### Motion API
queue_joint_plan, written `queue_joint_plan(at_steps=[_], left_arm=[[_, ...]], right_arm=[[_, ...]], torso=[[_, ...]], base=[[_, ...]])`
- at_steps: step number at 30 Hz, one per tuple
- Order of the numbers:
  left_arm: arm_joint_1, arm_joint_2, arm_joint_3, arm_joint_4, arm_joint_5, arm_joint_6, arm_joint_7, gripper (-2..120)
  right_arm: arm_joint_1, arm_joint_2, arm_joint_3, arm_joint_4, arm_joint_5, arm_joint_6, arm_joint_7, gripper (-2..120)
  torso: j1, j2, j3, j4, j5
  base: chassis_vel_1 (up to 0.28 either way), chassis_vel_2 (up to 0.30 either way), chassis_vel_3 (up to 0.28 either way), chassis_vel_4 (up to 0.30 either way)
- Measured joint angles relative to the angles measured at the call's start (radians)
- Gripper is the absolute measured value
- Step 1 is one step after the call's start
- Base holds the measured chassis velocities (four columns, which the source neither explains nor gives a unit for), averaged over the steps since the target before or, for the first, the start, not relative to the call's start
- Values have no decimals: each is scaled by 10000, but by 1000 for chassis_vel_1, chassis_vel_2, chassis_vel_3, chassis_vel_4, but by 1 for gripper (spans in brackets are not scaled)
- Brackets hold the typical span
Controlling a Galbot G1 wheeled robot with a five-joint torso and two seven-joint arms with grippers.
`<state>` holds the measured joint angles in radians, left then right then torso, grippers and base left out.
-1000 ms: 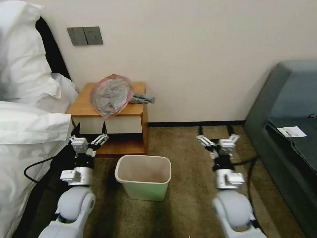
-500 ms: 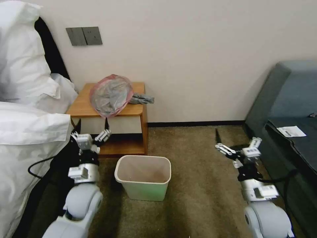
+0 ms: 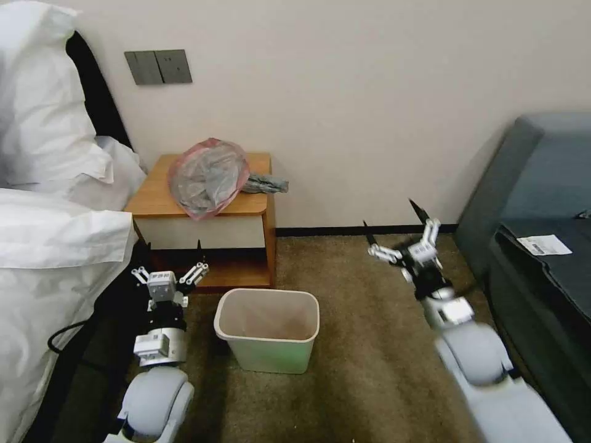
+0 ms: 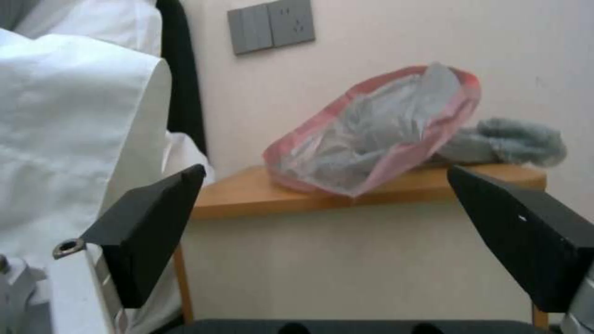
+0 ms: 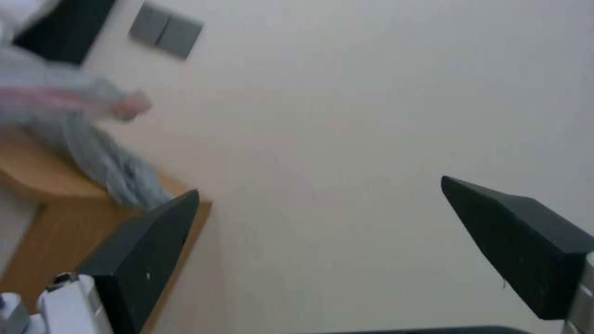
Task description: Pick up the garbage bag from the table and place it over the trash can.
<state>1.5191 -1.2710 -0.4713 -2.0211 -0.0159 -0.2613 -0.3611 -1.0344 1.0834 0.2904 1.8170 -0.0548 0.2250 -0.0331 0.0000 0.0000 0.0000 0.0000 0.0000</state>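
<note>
Bare carpet [image 3: 363,344] lay open right of the trash can [image 3: 268,329]. The white bedding [image 3: 55,246] crowded the table [image 3: 246,206] on its left, the wall [image 3: 369,111] behind.

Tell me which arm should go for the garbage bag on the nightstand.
Right, probably. The left end effector is open right in front of the table, just below the garbage bag. The right end effector, also open, is swinging in over carpet from farther off, beyond the trash can.

Garbage bag [image 3: 208,175] – thin crinkly plastic; table [image 3: 154,197] – smooth wood.
</note>
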Motion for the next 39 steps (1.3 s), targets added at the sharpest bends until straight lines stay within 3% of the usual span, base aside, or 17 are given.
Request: queue_joint_plan(at_steps=[2, 5, 6, 10, 18, 24, 29, 39], left_arm=[[76, -82, -12, 31, 157, -80, 0, 98], [124, -340, -22, 127, 335, -173, 2, 97], [124, -340, -22, 127, 335, -173, 2, 97], [51, -607, 15, 342, 409, -170, 3, 97], [-173, -771, 63, 723, 566, -161, -69, 97], [-99, -925, 77, 581, 858, -91, -92, 97], [-23, -1209, 104, 891, 1116, -568, -102, 97], [-103, -1278, 82, 1046, 1170, -614, -282, 97]], right_arm=[[675, -145, -602, -427, -31, -288, 112, 100], [2847, -220, -2199, -1757, -906, -791, -55, 100], [2847, -220, -2199, -1757, -906, -791, -55, 100], [4512, 284, -3128, -3218, -3111, -461, -1131, 100], [6305, 699, -4951, -4928, -3931, -767, -2071, 100], [7017, 1203, -5315, -5624, -4105, -786, -2114, 100], [7233, 1776, -5263, -6453, -4415, -569, -2013, 100], [7900, 2387, -5398, -7771, -4700, -251, -1587, 100]], torso=[[0, 0, 1, 0, 0], [0, 0, 1, 2, -2], [0, 0, 1, 2, -2], [0, 0, 2, 2, -3], [0, 0, 2, -1, -1], [0, 0, 0, 1, 2], [0, 0, 0, -1, -2], [0, -1, 0, -1, 0]], base=[[0, 0, 0, 0], [0, 0, 0, 0], [0, 0, 0, 0], [0, 0, 0, 0], [0, 0, 0, 0], [0, 0, 0, 0], [0, 0, 0, 0], [0, 0, 0, 0]])
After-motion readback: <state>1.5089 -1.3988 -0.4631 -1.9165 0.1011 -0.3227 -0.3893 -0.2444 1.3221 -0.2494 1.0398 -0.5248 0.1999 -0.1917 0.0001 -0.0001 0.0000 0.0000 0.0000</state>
